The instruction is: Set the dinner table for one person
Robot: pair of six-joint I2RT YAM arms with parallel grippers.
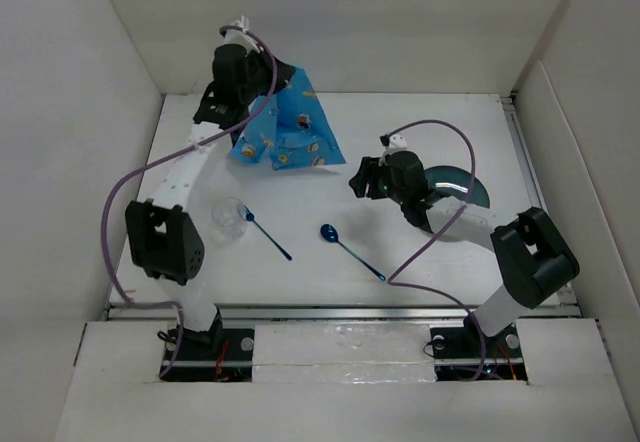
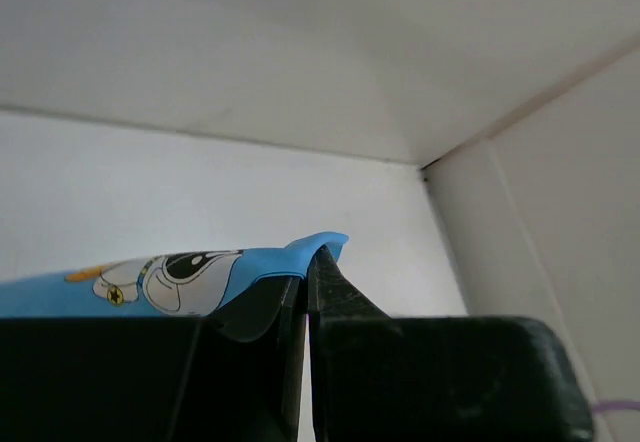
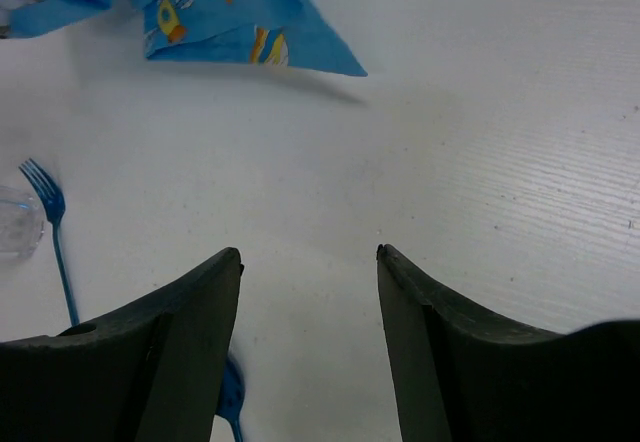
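Note:
The blue patterned placemat [image 1: 285,132] hangs crumpled over the far middle of the white dinner table [image 1: 400,132]. My left gripper [image 1: 268,74] is shut on the placemat's edge [image 2: 300,252] and holds it lifted. A clear cup [image 1: 229,218] stands at the left with a blue fork [image 1: 266,233] beside it. A blue spoon [image 1: 345,245] lies in the middle. A dark teal plate [image 1: 462,190] lies at the right, partly under the right arm. My right gripper [image 1: 358,178] is open and empty above bare table [image 3: 310,252], right of the placemat [image 3: 220,12].
White walls enclose the table on the left, back and right. The right wrist view shows the fork [image 3: 52,237], the cup's edge [image 3: 15,224] and the spoon's bowl [image 3: 230,394] near the left finger.

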